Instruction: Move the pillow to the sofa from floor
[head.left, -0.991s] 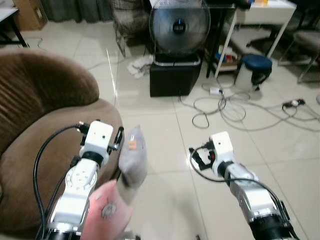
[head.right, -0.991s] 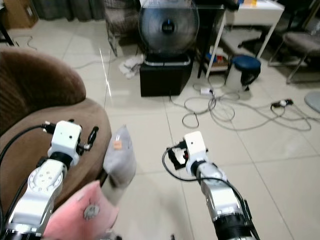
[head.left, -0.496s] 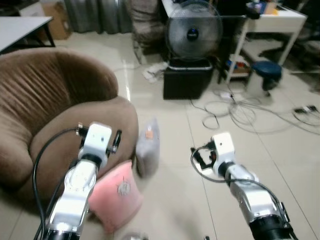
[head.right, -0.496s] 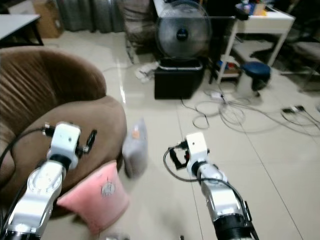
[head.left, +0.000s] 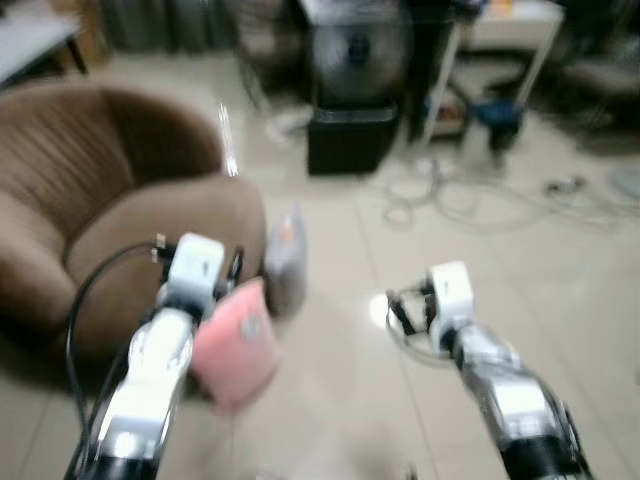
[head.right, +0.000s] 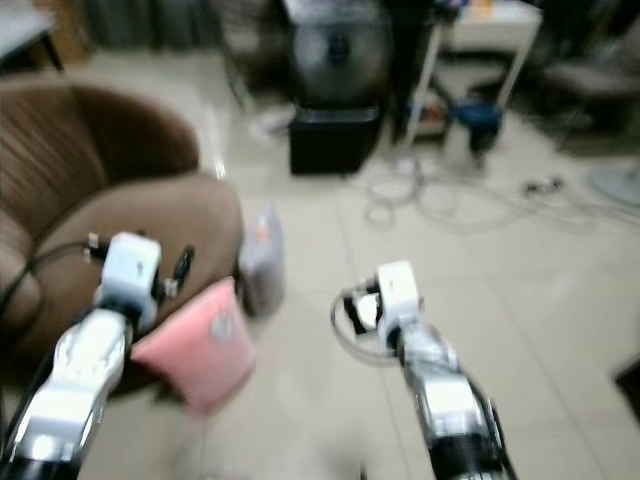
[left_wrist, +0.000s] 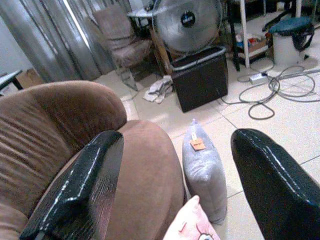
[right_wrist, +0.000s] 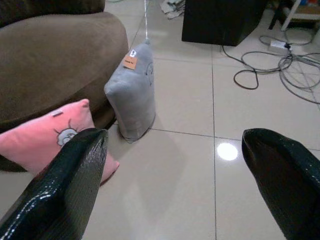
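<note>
Barely started, judging by how things lie: two pillows on the tile, none on the seat. Left gripper (left_wrist: 172, 185) spread wide and holding nothing, fingers (left_wrist: 75, 192) framing the scene ahead; just past and between them, the grey pillow (left_wrist: 202, 167) standing upright on one edge with an orange tag near its top, touching or nearly touching the brown sofa (left_wrist: 60, 135) base. Closer in and below that gripper, a corner of the pink pillow (left_wrist: 187, 225) poking up. Right gripper (right_wrist: 172, 190) also spread and empty, hovering over bare floor (right_wrist: 200, 165); ahead and off to its left-arm side, the same grey pillow (right_wrist: 132, 97) and the pink one (right_wrist: 55, 137) leaning against the sofa front, pink nearer, grey a bit farther. Head views pretty smeared, so hard to say exactly how close the left wrist sits to the pink cushion, probably right above it but not touching. Still left: picking which pillow counts (task says just "the pillow"), getting down to it, closing on it, lifting, and dropping it on the seat cushion. Sofa right beside both pillows, so only a short carry once grabbed. Farther ahead, well beyond either gripper: a fan (left_wrist: 187, 22) on a black box (left_wrist: 202, 75) and loose cables (right_wrist: 272, 62) on the floor, not in the way.
</note>
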